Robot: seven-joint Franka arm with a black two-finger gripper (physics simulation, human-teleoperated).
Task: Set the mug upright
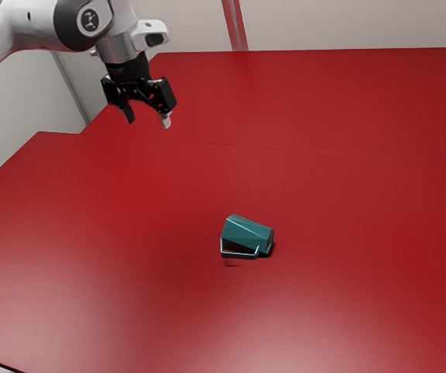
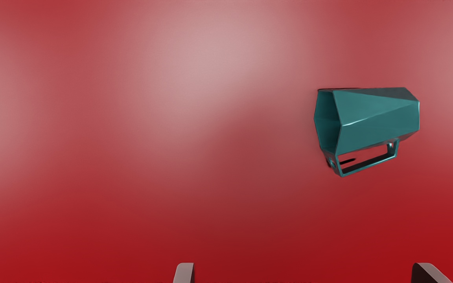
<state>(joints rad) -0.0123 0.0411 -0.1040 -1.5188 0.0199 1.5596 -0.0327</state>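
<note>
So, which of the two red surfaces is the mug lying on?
The mug lies on the nearer surface, the camera's side of the seam in the exterior view; the farther surface starts beyond it.

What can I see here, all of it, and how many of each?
mug: one, teal, lying on its side on the table, handle attached
table: one, red, under the mug
red surface: one, beyond the table's far edge
walls: pale, at the back
strip: one, red, upright on the back wall
arm: one, white and black, exterior view's upper left
fingers: two, apart, at the arm's end, away from the mug
</note>
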